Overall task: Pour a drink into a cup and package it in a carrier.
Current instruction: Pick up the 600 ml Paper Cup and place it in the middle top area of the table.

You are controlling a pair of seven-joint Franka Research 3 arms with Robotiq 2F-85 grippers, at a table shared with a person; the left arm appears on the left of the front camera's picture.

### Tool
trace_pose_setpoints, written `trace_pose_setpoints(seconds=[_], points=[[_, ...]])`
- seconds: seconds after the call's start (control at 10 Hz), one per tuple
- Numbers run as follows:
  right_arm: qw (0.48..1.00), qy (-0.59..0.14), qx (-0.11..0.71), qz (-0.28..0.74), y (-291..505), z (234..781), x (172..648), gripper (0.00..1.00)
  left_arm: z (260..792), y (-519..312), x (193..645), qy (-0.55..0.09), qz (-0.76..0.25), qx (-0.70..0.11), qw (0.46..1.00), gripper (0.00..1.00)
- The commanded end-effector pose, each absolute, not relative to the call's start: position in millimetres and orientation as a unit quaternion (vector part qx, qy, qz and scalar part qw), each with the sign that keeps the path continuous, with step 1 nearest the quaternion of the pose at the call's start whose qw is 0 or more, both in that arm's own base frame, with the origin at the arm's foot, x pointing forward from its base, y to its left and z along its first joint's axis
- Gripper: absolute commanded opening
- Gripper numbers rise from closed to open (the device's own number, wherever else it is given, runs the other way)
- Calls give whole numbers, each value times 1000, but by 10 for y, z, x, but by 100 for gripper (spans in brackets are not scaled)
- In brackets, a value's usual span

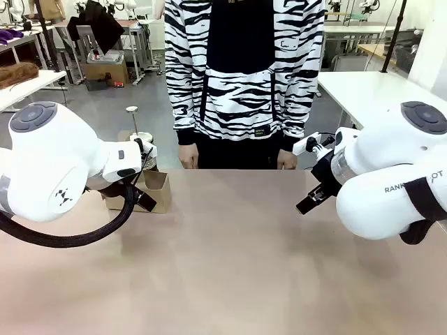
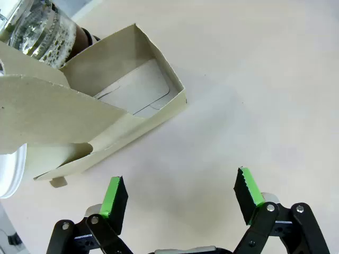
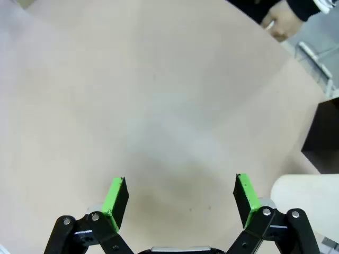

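Carrier (image 2: pixel 124 58) lies just ahead of my left gripper (image 2: pixel 180 197), up and left in the left wrist view, long axis diagonal, carafe (image 2: pixel 37 29) behind it. Left fingers spread wide, empty. Right gripper (image 3: pixel 180 197), equally wide and empty, hangs over the table (image 3: pixel 159 79), well apart from the carrier; I judge the left arm nearer.

One cardboard carrier (image 2: pixel 127 69) stands on one table (image 1: pixel 230 279). One glass carafe (image 2: pixel 39 29) is just beside the carrier. There are two grippers: the left gripper (image 2: pixel 180 182) near the carrier and the right gripper (image 3: pixel 180 181) well apart from it. Each has two green pads (image 2: pixel 112 193), four in all. One person (image 1: pixel 244 70) stands beyond the carrier, with two hands (image 1: pixel 187 159) showing. One dark box (image 3: pixel 323 137) sits well apart from the carrier
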State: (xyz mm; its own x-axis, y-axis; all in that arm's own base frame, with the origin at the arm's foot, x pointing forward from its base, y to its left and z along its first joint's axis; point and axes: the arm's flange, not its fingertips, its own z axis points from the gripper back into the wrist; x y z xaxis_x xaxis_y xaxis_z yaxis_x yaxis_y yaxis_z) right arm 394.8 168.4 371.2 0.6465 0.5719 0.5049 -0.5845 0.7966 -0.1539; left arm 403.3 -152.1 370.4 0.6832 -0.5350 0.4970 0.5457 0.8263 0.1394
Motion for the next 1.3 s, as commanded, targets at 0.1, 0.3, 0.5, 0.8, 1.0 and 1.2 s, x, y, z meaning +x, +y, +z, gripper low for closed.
trace_pose_setpoints(seconds=[0.1,0.3,0.5,0.8,1.0,1.2], points=[[907,-274,11,319,1684,3713,3948,100,3704,-1521,4033,-268,-295,-10,917,100],[907,-274,11,319,1684,3713,3948,100,3704,-1521,4033,-268,-295,-10,917,100],[907,-274,11,319,1684,3713,3948,100,3704,-1521,4033,-268,-295,-10,917,100],[907,-273,11,319,1685,3706,3948,100,3704,-1521,4033,-268,-295,-10,917,100],[907,-276,12,318,1541,4359,3998,100,3704,-1521,4033,-268,-295,-10,917,100],[898,-293,33,327,1257,4955,4022,100,3704,-1521,4033,-268,-295,-10,917,100]])
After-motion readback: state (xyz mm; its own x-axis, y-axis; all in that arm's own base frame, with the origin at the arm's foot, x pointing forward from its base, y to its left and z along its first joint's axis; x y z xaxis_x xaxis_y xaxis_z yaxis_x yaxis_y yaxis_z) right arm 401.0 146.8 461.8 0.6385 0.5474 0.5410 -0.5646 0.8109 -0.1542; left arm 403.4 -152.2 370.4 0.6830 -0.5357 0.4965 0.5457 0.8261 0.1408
